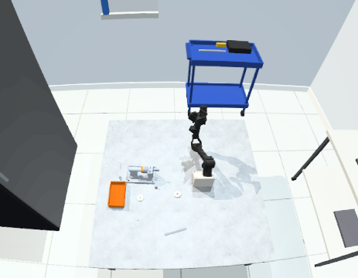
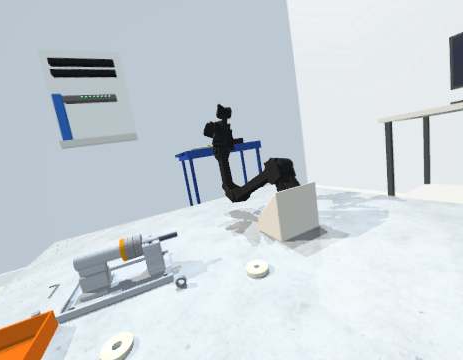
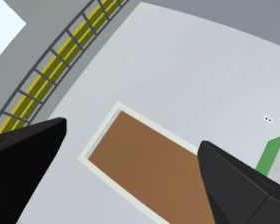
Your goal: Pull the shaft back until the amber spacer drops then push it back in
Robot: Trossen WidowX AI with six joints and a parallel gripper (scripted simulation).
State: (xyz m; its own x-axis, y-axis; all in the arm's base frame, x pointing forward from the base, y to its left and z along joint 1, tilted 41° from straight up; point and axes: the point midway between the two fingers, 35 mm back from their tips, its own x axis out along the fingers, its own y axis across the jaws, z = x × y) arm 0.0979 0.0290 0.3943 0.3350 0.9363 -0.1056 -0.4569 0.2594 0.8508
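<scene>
while no lettering can be read anywhere, the gripper (image 3: 135, 136) stands wide apart, gripping nothing.
</scene>
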